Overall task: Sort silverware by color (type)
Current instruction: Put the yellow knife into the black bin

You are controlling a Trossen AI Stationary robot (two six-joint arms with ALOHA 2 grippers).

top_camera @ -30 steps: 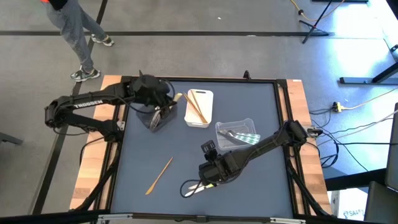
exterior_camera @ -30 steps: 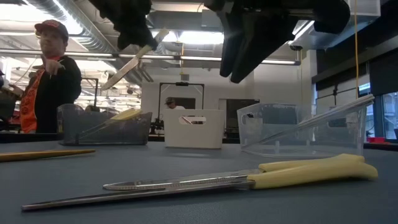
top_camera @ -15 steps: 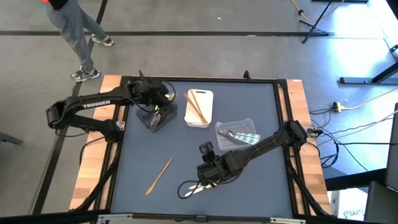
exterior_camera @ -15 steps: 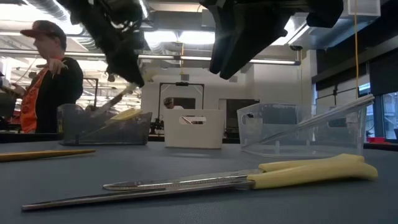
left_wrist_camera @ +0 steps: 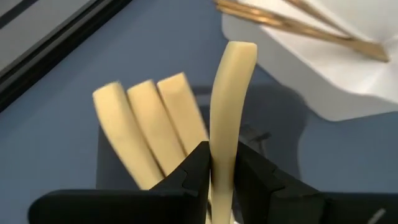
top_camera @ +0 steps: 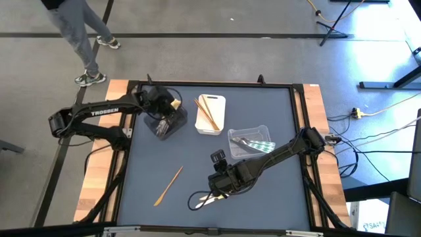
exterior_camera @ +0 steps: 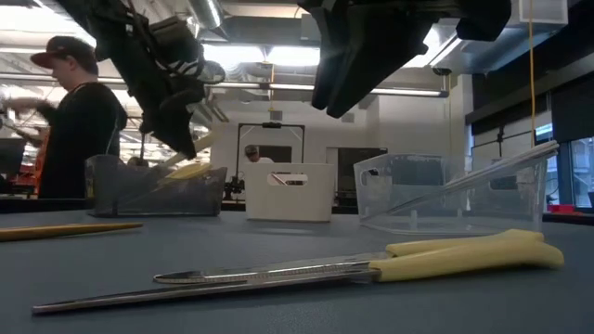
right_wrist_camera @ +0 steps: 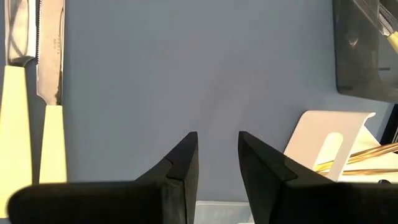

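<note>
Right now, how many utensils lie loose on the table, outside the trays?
3. One orange-brown utensil lies alone, left of centre on the table. A yellow-handled knife and a second yellow-handled piece lie side by side by the right arm, which may hide more.

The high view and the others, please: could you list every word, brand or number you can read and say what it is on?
"TROSSEN": white letters on the left arm, high view.
Engraving on the knife blade, right wrist view: too small to read.
Nothing else readable in any view.

Pale-yellow-handled knives (exterior_camera: 371,268) lie flat, side by side.
</note>
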